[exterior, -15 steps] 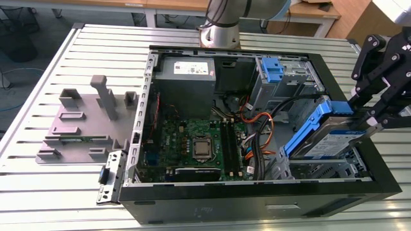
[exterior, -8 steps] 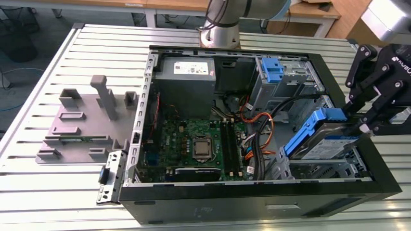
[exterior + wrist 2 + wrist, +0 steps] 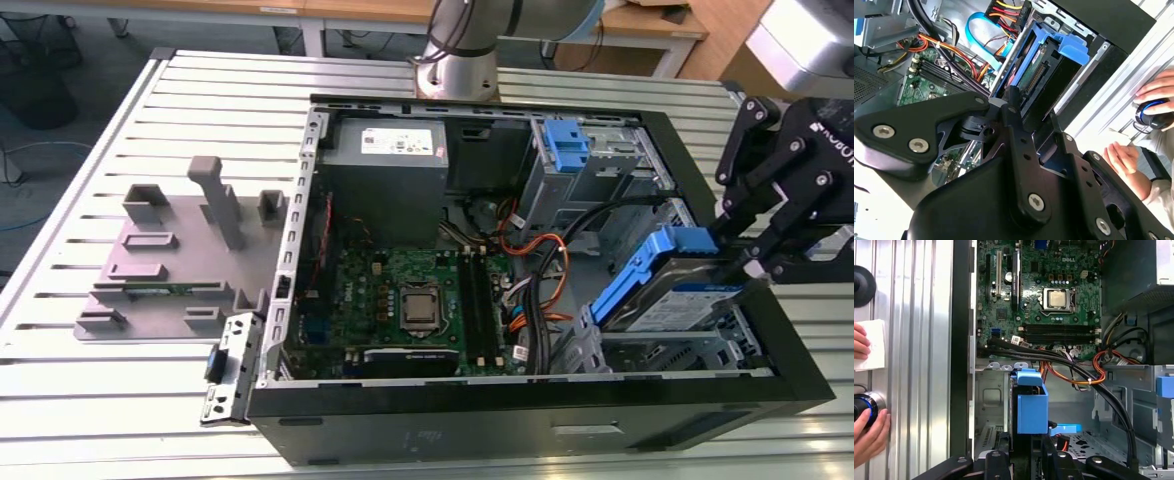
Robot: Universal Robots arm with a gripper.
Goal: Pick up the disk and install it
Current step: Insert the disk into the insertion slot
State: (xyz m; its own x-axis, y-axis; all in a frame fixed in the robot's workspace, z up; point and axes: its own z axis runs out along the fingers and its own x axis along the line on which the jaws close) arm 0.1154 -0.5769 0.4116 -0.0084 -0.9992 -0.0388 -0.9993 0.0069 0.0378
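The black pincer [image 3: 747, 262] is pinching the flat silver-grey metal disk [image 3: 674, 285], which has blue plastic rails. The disk is tilted, with one end down in the corner bay of the big open black computer box [image 3: 534, 425], on the exterior view's right. A blue-and-white label [image 3: 701, 298] sits on its face. The grey metal power box [image 3: 387, 185] has a white sticker [image 3: 396, 142]. The computer box lies on the silver ribbed worktop [image 3: 107, 400]. In the first wrist view, a person's hand [image 3: 871, 435] touches a round black knob [image 3: 860, 405].

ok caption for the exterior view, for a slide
The pincer grips the blue-railed disk, tilted at the drive bay of the open computer case, at the exterior view's right.
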